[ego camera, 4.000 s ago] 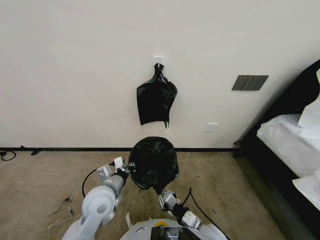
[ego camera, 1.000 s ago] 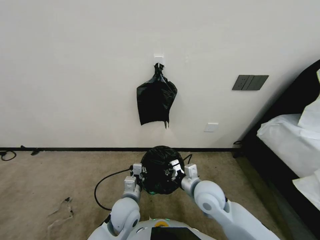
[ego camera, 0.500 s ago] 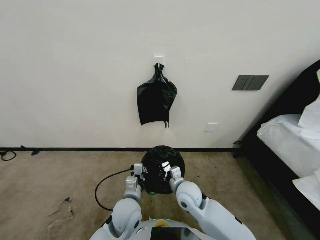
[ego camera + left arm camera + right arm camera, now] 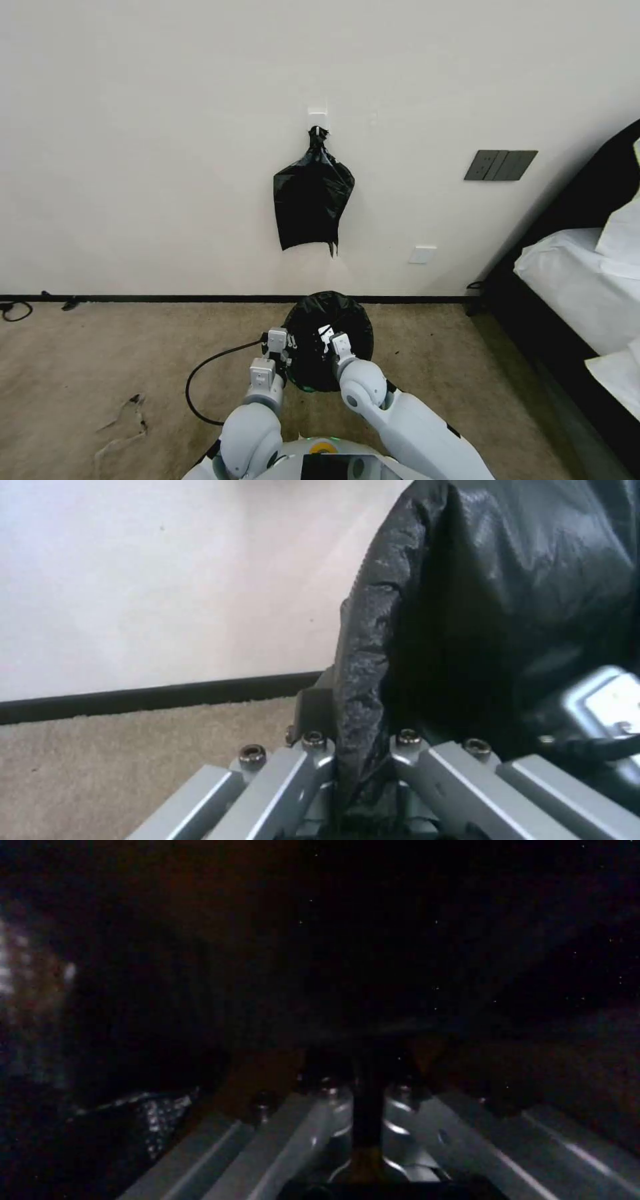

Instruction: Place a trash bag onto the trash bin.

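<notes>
On the far left a dark cable (image 4: 15, 309) lay on the carpet by the baseboard, and open beige carpet (image 4: 87, 373) stretched from there to the robot, with a scrap of torn paper (image 4: 123, 420) lying on it. One black cable (image 4: 207, 380) looped across the floor toward the left arm. The left gripper (image 4: 285, 347) sat at the left edge of the trash bag (image 4: 333, 313), and in the left wrist view its fingers (image 4: 313, 750) were pinched on a fold of the bag's rim (image 4: 363, 680). The single trash bag was spread over the trash bin, which stood on the carpet just before the wall; the bin's own surface was hidden under the black plastic. The right gripper (image 4: 327, 337) reached down inside the bag's mouth; in the dark right wrist view its fingers (image 4: 400, 1100) appeared drawn together on a thin dark strip, though what it held could not be told. Above, one knotted black bag bunch (image 4: 312, 200) hung from a wall hook (image 4: 318, 120). Rightward were one grey switch panel (image 4: 500, 165) and one white outlet (image 4: 422, 254). A bed (image 4: 573, 280) closed off the right side.
</notes>
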### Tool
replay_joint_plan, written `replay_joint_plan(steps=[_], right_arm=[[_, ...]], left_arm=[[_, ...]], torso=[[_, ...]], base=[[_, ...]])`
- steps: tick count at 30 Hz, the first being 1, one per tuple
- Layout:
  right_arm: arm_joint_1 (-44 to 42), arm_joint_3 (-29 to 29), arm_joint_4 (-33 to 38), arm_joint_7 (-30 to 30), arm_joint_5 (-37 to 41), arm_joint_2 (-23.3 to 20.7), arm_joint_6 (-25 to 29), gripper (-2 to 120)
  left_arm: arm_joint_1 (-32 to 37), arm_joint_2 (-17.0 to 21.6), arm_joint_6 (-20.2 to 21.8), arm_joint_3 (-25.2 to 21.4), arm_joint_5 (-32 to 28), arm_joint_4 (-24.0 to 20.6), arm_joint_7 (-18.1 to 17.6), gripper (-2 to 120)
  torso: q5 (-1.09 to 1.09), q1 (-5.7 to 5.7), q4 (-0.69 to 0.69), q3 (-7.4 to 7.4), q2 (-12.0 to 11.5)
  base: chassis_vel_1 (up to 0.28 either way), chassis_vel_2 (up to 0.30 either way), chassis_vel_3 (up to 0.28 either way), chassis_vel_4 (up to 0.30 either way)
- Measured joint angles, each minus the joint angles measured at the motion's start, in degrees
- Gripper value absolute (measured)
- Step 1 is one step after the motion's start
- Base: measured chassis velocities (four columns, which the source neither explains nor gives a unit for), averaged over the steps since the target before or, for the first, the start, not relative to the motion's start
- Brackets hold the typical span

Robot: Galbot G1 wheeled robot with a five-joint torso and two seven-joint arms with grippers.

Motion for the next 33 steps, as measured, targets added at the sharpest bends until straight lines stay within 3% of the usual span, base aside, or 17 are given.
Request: replay_joint_plan(steps=[18, 33], right_arm=[[3.3, -1.4, -5.3, 0.5, 0.4, 2.7, 0.1, 0], [5.5, -2.0, -7.2, 0.6, 2.1, 2.6, 0.1, 0]], left_arm=[[0.9, 0.5, -1.5, 0.6, 0.7, -1.3, 2.9, 1], [1.2, 1.0, -1.9, 0.1, -0.1, -1.6, 3.2, 1]], torso=[[0.00, 0.00, 0.00, 0.00, 0.0], [0.00, 0.00, 0.00, 0.00, 0.0]], base=[[0.000, 0.000, 0.000, 0.000], [0.000, 0.000, 0.000, 0.000]])
